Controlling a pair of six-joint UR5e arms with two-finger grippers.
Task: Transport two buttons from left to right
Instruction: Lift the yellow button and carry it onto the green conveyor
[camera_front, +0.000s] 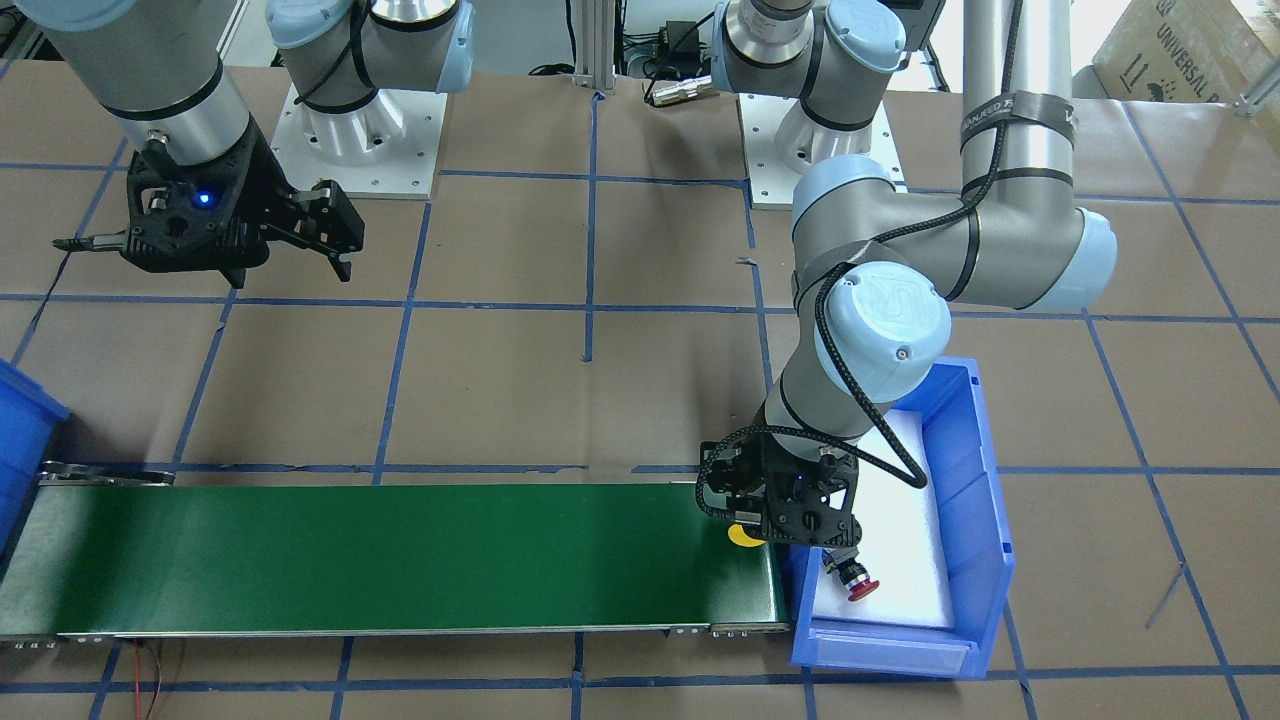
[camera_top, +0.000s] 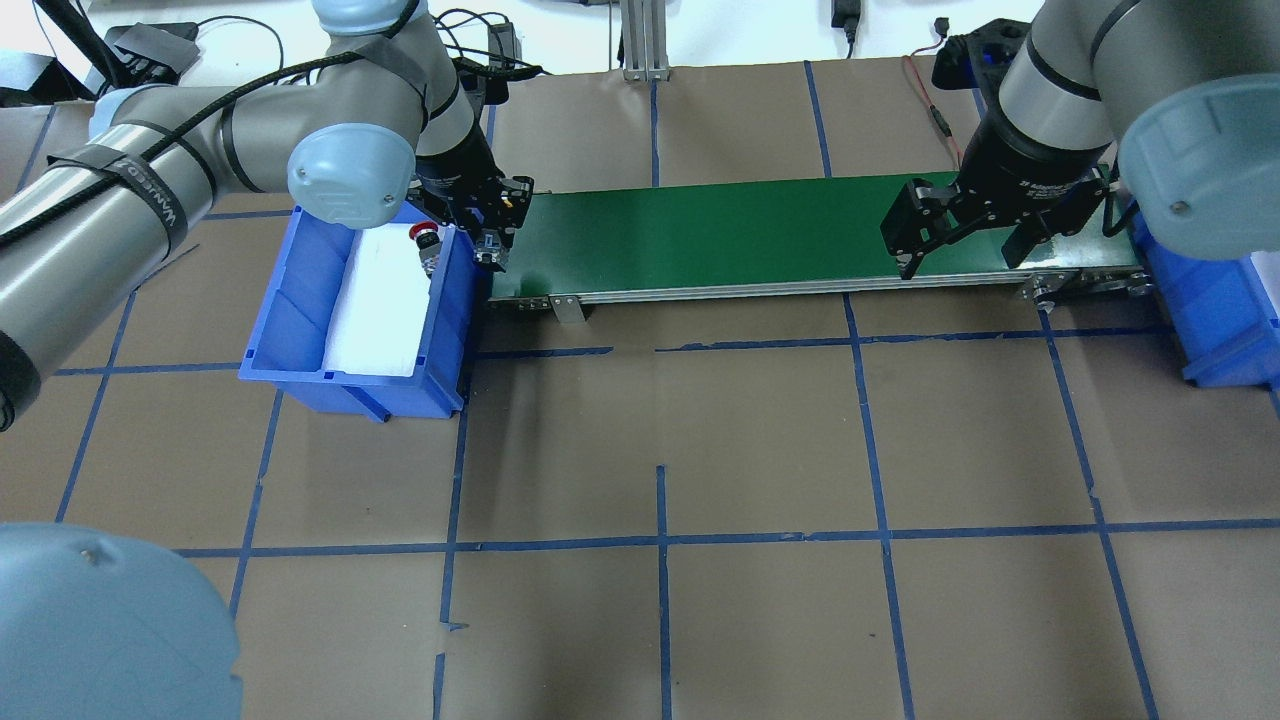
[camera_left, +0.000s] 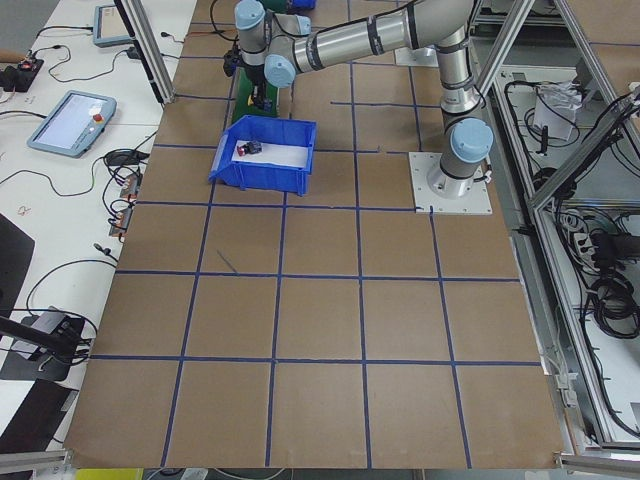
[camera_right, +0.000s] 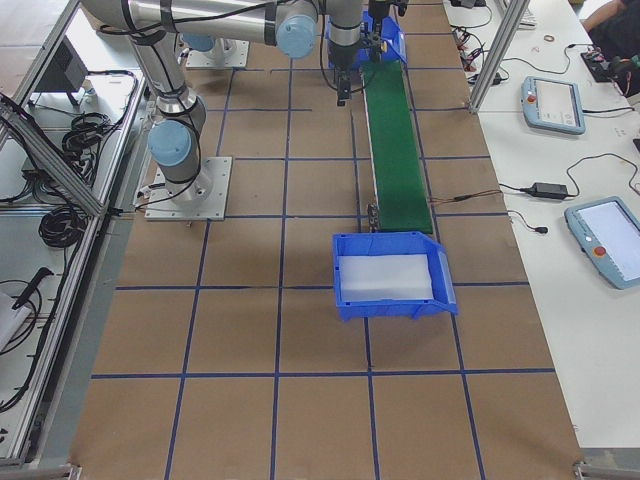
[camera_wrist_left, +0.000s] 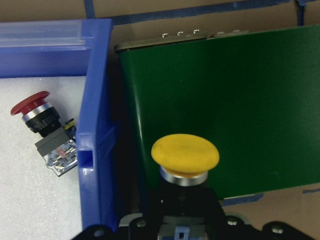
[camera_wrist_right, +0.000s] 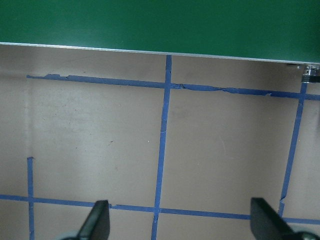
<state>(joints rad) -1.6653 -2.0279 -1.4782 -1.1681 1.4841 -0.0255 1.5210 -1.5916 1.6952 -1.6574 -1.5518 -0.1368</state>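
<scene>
**Yellow button in the left gripper's grip at the belt's end; red one lies in the bin**

The yellow button (camera_wrist_left: 185, 152) sits right at the left gripper (camera_top: 490, 248), whose jaws are closed on its dark body below the cap. It is over the end of the green conveyor belt (camera_front: 400, 560), just beside the wall of the blue bin (camera_front: 985, 560). Whether it touches the belt cannot be told. Its cap is a broad, smooth yellow mushroom with a bright metal ring under it. The part below that is black and mostly hidden by the gripper.

The red button (camera_wrist_left: 42, 120) lies on its side on the white foam pad (camera_top: 375, 310) inside the bin, near the wall facing the belt and apart from the gripper. It has a red mushroom cap, a silver ring, a black collar and a grey block at the back.

At the belt's other end the right gripper (camera_top: 962, 250) hangs with its jaws spread wide and nothing between them, above the bare table beside the belt. A second blue bin (camera_top: 1220, 310) stands past that end.
</scene>
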